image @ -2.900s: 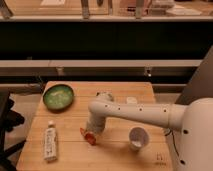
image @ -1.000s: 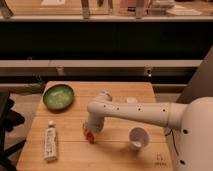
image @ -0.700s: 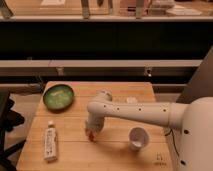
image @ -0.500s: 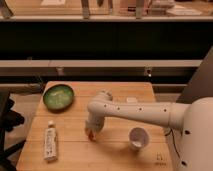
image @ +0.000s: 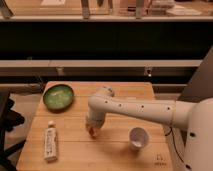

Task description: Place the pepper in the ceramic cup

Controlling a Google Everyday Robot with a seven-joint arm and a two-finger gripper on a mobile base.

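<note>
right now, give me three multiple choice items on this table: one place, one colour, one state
1. Where is the gripper? A over the bowl B at the pepper C in the cup
2. The bowl is A green B blue C white
3. The cup A holds the pepper B sits in the bowl C stands apart, no pepper in it
Answers: 1 B, it sits at the pepper, between tube and cup. 2 A, plainly green. 3 C, the pepper is outside it, by the gripper.

Warm dim light, dark backdrop, soft shadow under the hand (image: 92, 131) low over the table (image: 75, 150).
</note>
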